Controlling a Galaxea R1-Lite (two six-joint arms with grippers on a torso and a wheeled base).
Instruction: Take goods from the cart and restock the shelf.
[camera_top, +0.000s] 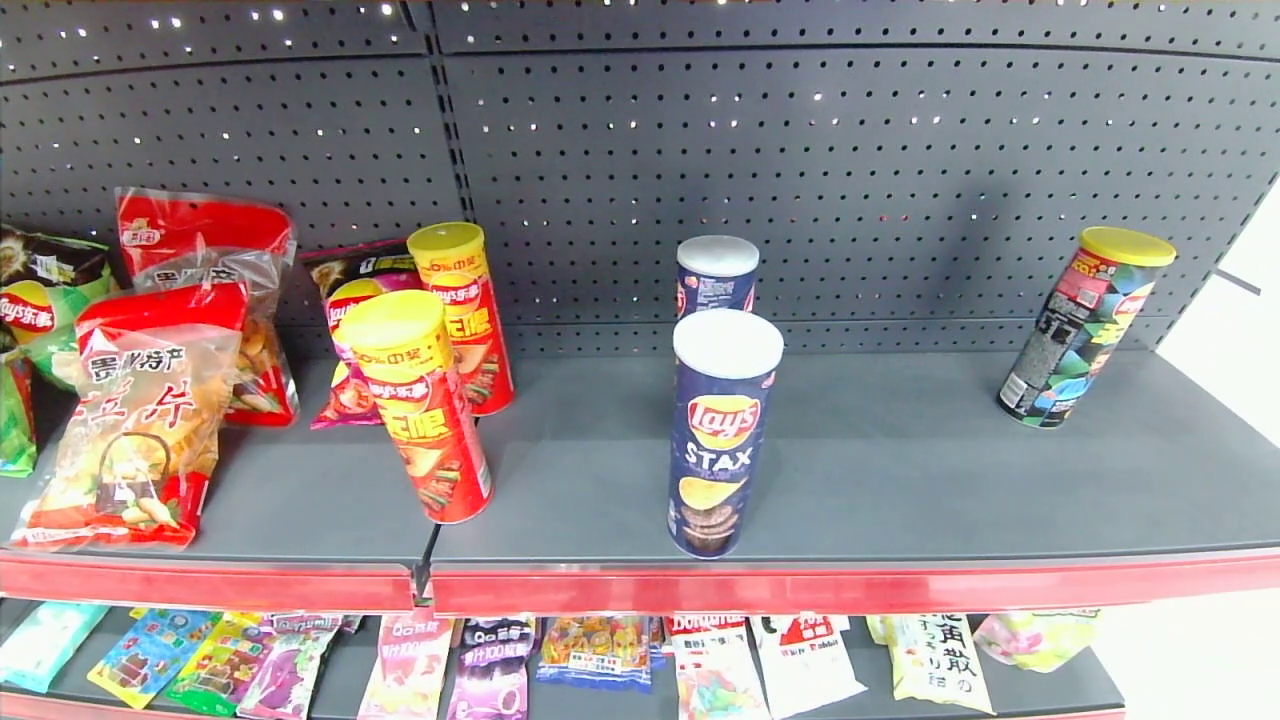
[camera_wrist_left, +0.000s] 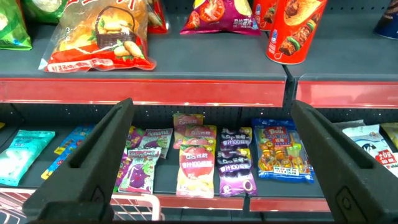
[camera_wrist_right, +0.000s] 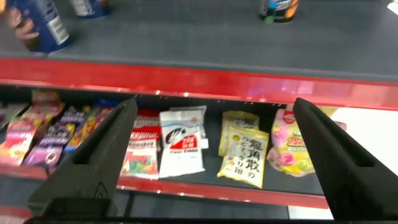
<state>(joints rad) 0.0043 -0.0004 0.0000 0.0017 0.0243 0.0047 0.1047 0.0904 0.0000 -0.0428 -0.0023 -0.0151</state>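
On the grey shelf (camera_top: 900, 470) with a red front lip stand two red crisp cans with yellow lids (camera_top: 420, 420), one behind the other. Right of them are two dark blue cans with white lids (camera_top: 720, 430), also one behind the other. A multicoloured can (camera_top: 1085, 325) stands at the far right. My left gripper (camera_wrist_left: 211, 109) is open and holds nothing. It hangs in front of the lower shelf, below the red can (camera_wrist_left: 292, 34). My right gripper (camera_wrist_right: 214, 102) is open too, with nothing in it, below the shelf lip near the blue can (camera_wrist_right: 34, 25).
Snack bags (camera_top: 140, 420) crowd the shelf's left end. Free room lies between the blue cans and the multicoloured can. The lower shelf (camera_top: 1060, 685) holds several flat candy packets (camera_wrist_left: 193, 165). A bit of red-and-white wire frame (camera_wrist_left: 134, 202) shows under the left gripper.
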